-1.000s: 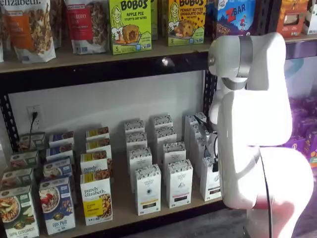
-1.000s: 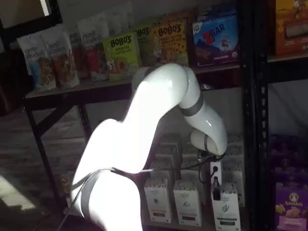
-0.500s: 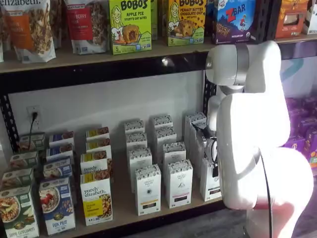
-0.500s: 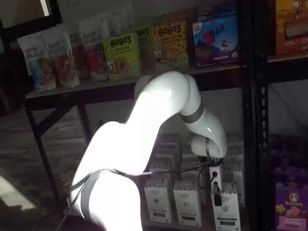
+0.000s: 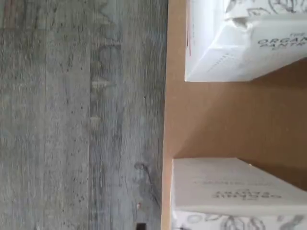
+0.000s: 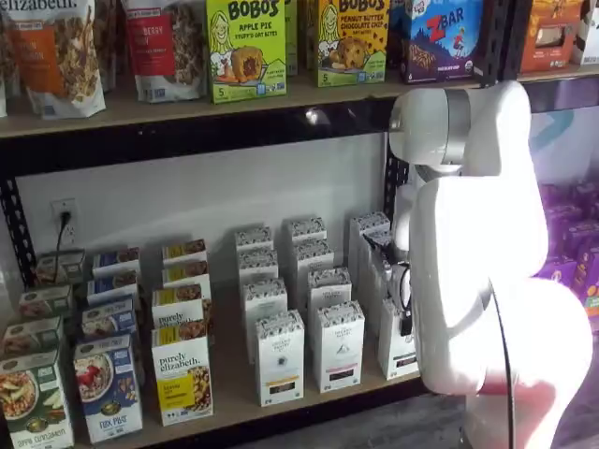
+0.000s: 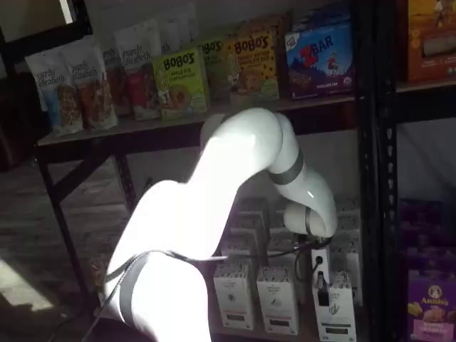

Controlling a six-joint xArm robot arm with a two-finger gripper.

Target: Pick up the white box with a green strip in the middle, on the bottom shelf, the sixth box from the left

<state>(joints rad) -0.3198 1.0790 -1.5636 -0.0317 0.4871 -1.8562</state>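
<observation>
The white box (image 6: 398, 348) stands at the front right of the bottom shelf (image 6: 234, 385), partly behind my arm. It also shows in a shelf view (image 7: 336, 313). My gripper (image 6: 406, 313) hangs just above and in front of this box. In a shelf view (image 7: 320, 281) only one black finger shows against the box's top, with a cable beside it. No gap and no grip can be made out. The wrist view shows two white cartons (image 5: 244, 43) (image 5: 235, 191) on the tan board (image 5: 216, 120).
Like white cartons (image 6: 338, 344) (image 6: 279, 355) stand in rows to the left, then purely elizabeth boxes (image 6: 181, 374). A black upright (image 6: 393, 178) stands behind the arm. Purple boxes (image 6: 573, 271) fill the bay to the right. Grey floor (image 5: 81, 115) lies before the shelf.
The arm's elbow and wrist have sunk a little, bringing the gripper slightly lower over the front right white box. The boxes have not moved.
</observation>
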